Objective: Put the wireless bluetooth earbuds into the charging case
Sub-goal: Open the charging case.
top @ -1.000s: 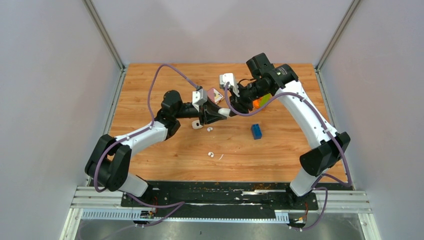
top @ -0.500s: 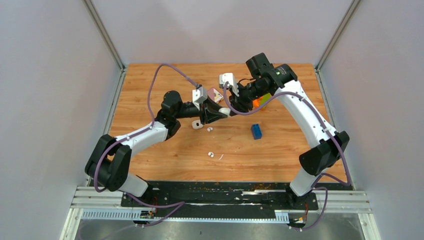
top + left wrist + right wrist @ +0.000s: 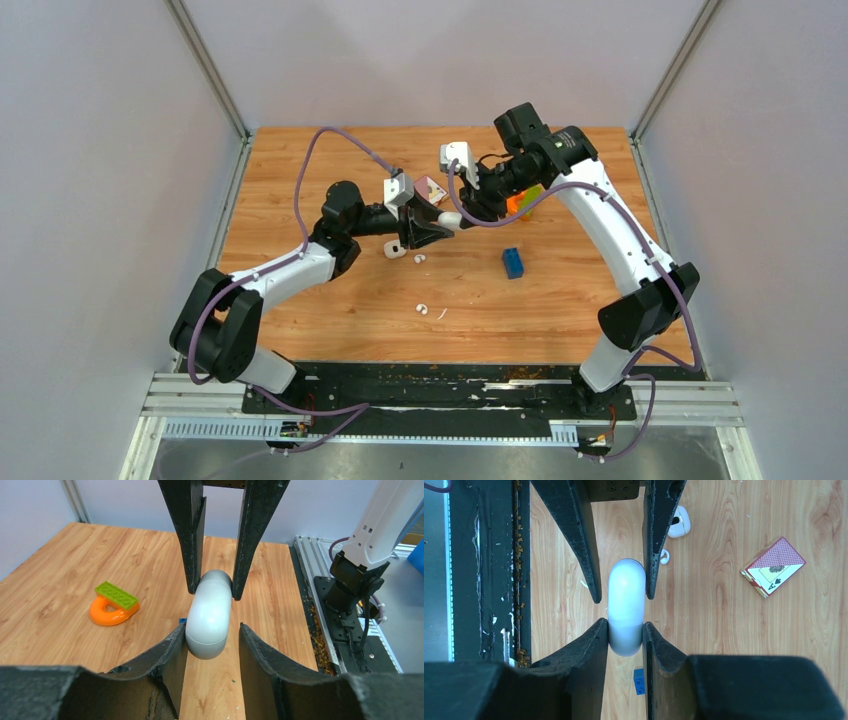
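The smooth white oval charging case hangs above the table between both grippers. My right gripper (image 3: 625, 627) is shut on one end of the case (image 3: 626, 605). My left gripper (image 3: 212, 630) is open around the other end of the case (image 3: 209, 615), with only its left finger touching. A small cream-white box with a dark dot lies on the table below the left gripper and also shows in the right wrist view (image 3: 679, 522). One white earbud (image 3: 419, 259) lies beside it. A second earbud (image 3: 423, 309) lies nearer the front.
A thin white sliver (image 3: 441, 313) lies by the front earbud. A playing-card box (image 3: 772, 566) lies behind the grippers. A blue brick (image 3: 513, 262) sits to the right. An orange ring with a green brick (image 3: 112, 605) lies under the right arm.
The right wrist has shifted slightly toward the far side. The charging case stays between the two grippers. Nothing on the table has moved.
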`<action>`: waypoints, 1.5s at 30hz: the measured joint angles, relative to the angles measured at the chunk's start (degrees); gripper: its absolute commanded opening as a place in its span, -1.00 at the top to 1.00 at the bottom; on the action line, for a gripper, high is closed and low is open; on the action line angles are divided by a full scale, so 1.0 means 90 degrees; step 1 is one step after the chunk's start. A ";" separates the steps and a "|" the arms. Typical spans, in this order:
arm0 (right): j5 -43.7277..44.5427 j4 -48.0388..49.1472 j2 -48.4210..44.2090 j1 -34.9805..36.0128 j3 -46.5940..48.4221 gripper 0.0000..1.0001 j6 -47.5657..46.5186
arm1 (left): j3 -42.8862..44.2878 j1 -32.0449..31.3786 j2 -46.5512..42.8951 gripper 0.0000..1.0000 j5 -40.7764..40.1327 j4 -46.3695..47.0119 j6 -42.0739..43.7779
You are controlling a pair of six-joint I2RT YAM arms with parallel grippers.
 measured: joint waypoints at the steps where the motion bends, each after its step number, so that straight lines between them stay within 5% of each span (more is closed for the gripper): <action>1: 0.0000 0.0000 0.0000 0.0000 0.0002 0.78 0.0000 | 0.0000 0.0000 0.0000 0.03 0.0000 -0.0002 0.0000; 12: 0.0022 -0.0012 0.0000 0.0000 0.0024 0.77 0.0002 | 0.0005 0.0000 0.0107 0.47 -0.0041 0.0015 0.0007; 18: 0.0029 -0.0007 0.0002 -0.0007 0.0022 0.60 0.0005 | 0.0015 0.0000 0.0163 1.00 -0.0036 0.0112 -0.0007; 27: -0.0221 0.0022 0.0102 -0.0265 0.0124 0.25 0.0588 | 0.0053 0.0007 0.0192 1.00 0.0051 0.0170 0.0107; 45: -0.0782 0.0576 0.0321 -0.0799 0.0612 0.20 0.1586 | 0.0053 -0.0005 0.0248 1.00 0.0010 0.0146 0.0085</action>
